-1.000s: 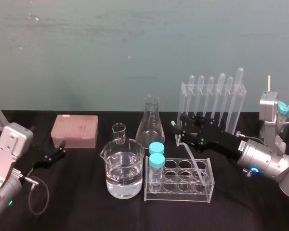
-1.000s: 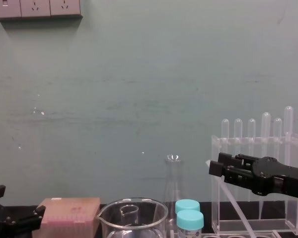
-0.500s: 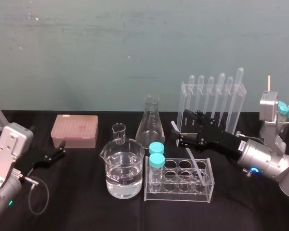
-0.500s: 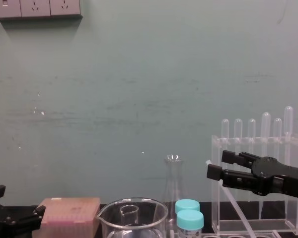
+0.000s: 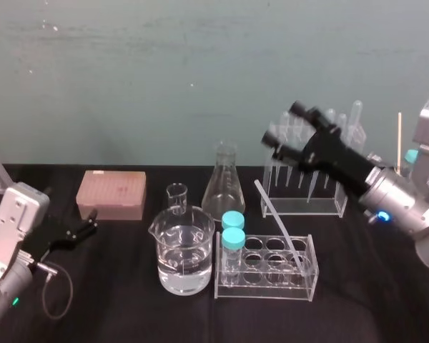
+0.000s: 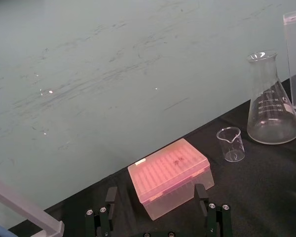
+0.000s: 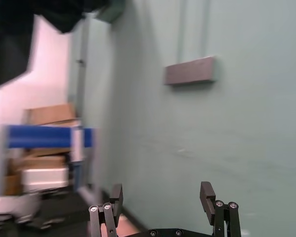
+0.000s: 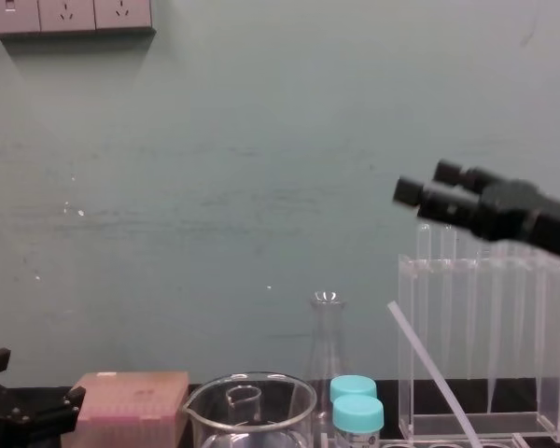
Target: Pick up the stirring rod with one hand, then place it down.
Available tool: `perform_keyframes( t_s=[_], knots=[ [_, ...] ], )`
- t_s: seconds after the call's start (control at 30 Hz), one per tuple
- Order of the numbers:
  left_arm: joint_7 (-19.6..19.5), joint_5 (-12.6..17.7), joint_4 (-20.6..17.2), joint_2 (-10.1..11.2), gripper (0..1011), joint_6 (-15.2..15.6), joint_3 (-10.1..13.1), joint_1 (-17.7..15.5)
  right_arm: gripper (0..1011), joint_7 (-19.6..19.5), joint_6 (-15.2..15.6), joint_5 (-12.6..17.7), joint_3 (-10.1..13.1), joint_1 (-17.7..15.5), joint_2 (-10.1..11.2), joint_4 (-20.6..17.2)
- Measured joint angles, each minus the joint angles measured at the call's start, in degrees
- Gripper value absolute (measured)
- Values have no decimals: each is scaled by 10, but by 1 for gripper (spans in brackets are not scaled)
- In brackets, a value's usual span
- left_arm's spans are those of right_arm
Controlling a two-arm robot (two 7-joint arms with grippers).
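The printing we can find includes the white graduation marks on the conical flask [image 6: 272, 105] and the large beaker, and they are too small for us to read. The sockets [image 8: 66, 15] at the upper left of the chest view carry no legible text.

The stirring rod [image 5: 279, 226] is a thin, straight, whitish-translucent stick. It leans at right of centre in the head view, with its lower end inside the clear plastic test-tube rack [image 5: 266, 291] and its blunt upper end free in the air, tilted up and to the left. In the chest view the stirring rod [image 8: 434, 377] rises from the bottom edge, in front of the clear pipette stand [image 8: 481, 431].

Two tubes with round teal caps [image 5: 232, 229] stand at the rack's left end. Just left of them is a large glass beaker [image 5: 185, 250] partly filled with clear liquid. A small beaker [image 5: 176, 198] stands behind it, and a frosted pink box [image 5: 111, 194] sits farther left on the black table [image 5: 129, 314].

The right gripper [image 5: 284, 125] hangs at the upper right, well above the rod. Its black, flat fingers [image 7: 106, 211] are spread and hold nothing. The left gripper [image 5: 77, 231] sits low at the left edge near the pink box. Its fingers [image 6: 211, 213] are also parted and empty.
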Motion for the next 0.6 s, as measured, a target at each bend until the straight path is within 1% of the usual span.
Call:
perform_keyframes(
  t_s=[0.03,0.1,0.13,0.17,0.2,0.3,0.33,0.4,0.43,0.57,0.6],
  knots=[
    [0,0,0,0,1000,0,0,0,1002,-34,4,-12,8,-8,4,-18],
    [0,0,0,0,1000,0,0,0,1003,-71,13,-25,17,-19,10,-36],
    [0,0,0,0,1000,0,0,0,1003,-103,25,-38,24,-28,16,-51],
    [0,0,0,0,1000,0,0,0,1003,-120,34,-45,28,-35,20,-61],
    [0,0,0,0,1000,0,0,0,1003,-152,54,-60,33,-49,29,-81],
    [0,0,0,0,1000,0,0,0,1003,-192,94,-80,39,-70,46,-111],
    [0,0,0,0,1000,0,0,0,1003,-210,122,-90,40,-84,58,-130],
    [0,0,0,0,1000,0,0,0,1003,-221,153,-98,41,-97,71,-148],
    [0,0,0,0,1000,0,0,0,1003,-226,180,-103,40,-108,82,-161],
    [0,0,0,0,1000,0,0,0,1003,-232,230,-119,33,-128,102,-179],
    [0,0,0,0,1000,0,0,0,1003,-232,253,-121,31,-133,108,-182]
  ],
)
